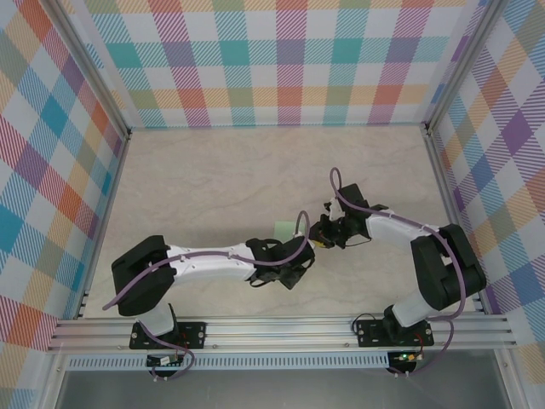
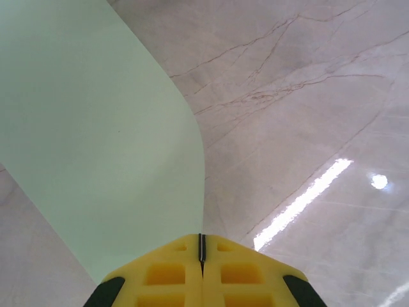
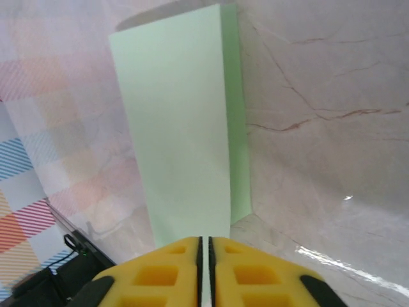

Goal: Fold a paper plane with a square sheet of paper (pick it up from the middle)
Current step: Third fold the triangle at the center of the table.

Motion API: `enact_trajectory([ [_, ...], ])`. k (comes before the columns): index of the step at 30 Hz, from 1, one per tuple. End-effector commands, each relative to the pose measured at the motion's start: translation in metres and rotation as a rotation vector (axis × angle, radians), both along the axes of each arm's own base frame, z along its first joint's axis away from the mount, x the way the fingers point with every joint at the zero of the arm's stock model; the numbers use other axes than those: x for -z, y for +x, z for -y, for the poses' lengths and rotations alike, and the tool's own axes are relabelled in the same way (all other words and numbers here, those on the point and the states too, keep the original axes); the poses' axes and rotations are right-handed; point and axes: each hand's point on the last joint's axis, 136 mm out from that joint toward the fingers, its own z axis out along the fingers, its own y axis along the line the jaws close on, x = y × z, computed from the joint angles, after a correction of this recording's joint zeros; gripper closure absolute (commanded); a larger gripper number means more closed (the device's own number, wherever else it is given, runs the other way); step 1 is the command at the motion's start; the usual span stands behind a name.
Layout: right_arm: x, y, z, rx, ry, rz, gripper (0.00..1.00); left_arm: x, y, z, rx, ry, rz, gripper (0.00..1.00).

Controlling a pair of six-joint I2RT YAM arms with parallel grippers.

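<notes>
Square sheet of paper (image 1: 283,228) sits over the middle of the bench (image 1: 213,170), pinched between my two hands and mostly hidden under them from above. Can't tell if any part touches the bench.

My left hand (image 2: 201,249) is clenched on it. The yellow jaws are pressed together, and the paper runs into the seam and bows away in a soft curve. My right hand (image 3: 205,246) is clamped on it too, with the sheet rising out of the slit. There it looks doubled, a darker green strip along one side, so I judge a fold is started. How crisp, can't say.

Handling:
- Very light, thin and floppy; it sags on its own.
- It creases for good if crushed and could tear if my hands pull apart.
- On this glossy bench it likely slides when pressed.
- Best hold is near an edge with flat pads, off the crease line.

Room: open surface all round the bench's middle. Plaid walls (image 1: 281,60) stand at its far and side edges, and a metal rail (image 1: 281,328) runs along its near edge. The tightest spot is my own two hands, almost touching over the middle.
</notes>
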Motion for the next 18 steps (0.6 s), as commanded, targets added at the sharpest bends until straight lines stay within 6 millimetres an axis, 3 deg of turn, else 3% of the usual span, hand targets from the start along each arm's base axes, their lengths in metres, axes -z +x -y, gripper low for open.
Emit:
enact_trajectory([
  [1,-0.015,0.007,-0.011,-0.042,0.069,0.027,0.91,-0.010,-0.007,0.008,0.029,-0.109,-0.076,0.99],
  [10,-0.002,0.024,-0.032,-0.084,0.087,-0.025,0.93,-0.009,-0.004,0.002,0.029,-0.188,-0.178,0.99],
  [18,0.028,0.031,-0.037,-0.101,0.007,-0.084,0.93,-0.009,0.004,-0.004,0.013,-0.236,-0.232,0.99],
])
